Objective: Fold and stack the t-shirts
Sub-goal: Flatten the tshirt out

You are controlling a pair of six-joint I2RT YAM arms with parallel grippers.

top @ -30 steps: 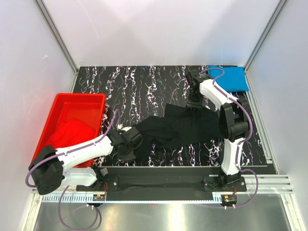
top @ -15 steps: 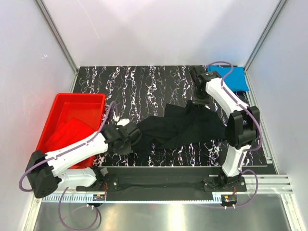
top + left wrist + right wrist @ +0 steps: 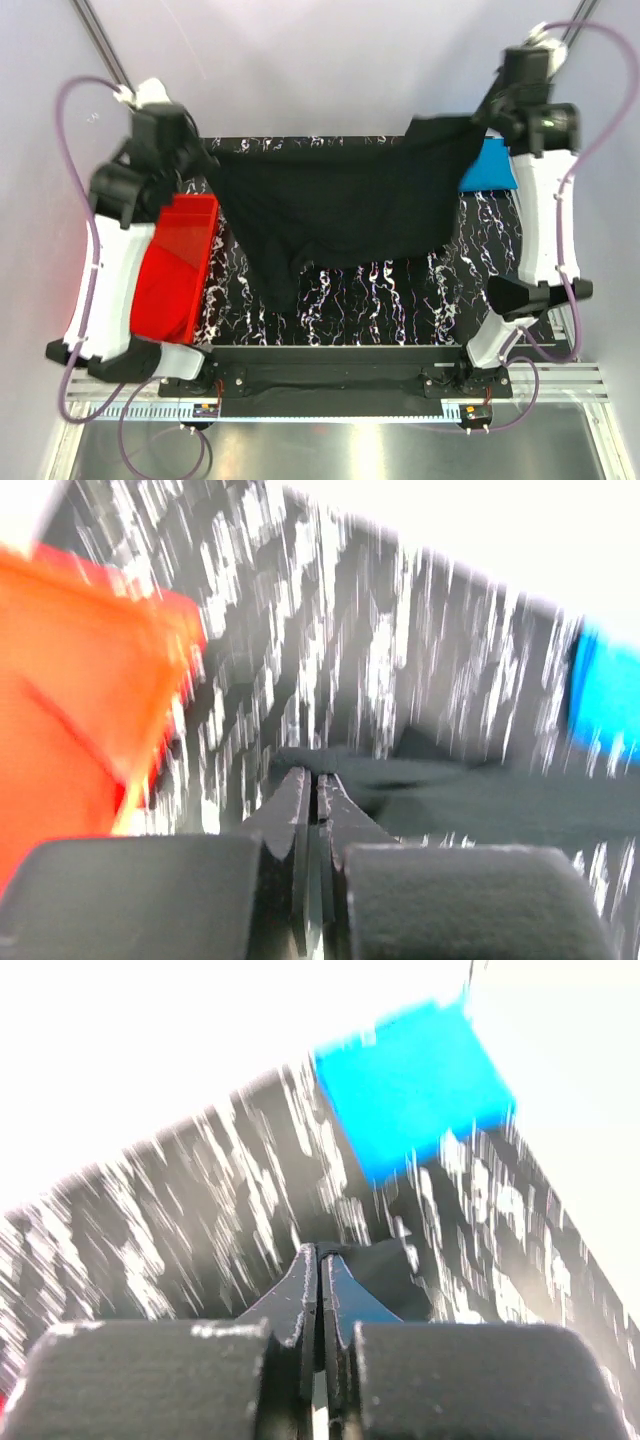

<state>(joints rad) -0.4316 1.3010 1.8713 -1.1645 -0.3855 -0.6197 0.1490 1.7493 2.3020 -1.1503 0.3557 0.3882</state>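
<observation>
**Left end effector (image 3: 200,155) and right end effector (image 3: 482,115) clamped on the black t-shirt (image 3: 340,205)**

The left end effector is seen at the upper left of the top view. Its fingers are pressed together on one upper corner of the black t-shirt. The right end effector is seen at the upper right, closed in the same way on the opposite corner.

The shirt is held stretched between the two as a wide dark sheet across the upper middle of the frame, above the black marbled tabletop (image 3: 400,290). Its lower edge sags toward the centre left. Whether that edge touches the tabletop cannot be told.

A folded blue t-shirt (image 3: 492,168) is seen lying at the upper right of the frame, at the tabletop's far corner. It is partly covered by the edge of the black t-shirt.

A red tub (image 3: 178,265) is seen at the left of the frame, partly hidden by the left arm (image 3: 100,270).

Both wrist views are blurred. In each, closed fingers are shown with dark fabric just ahead of the tips.
</observation>
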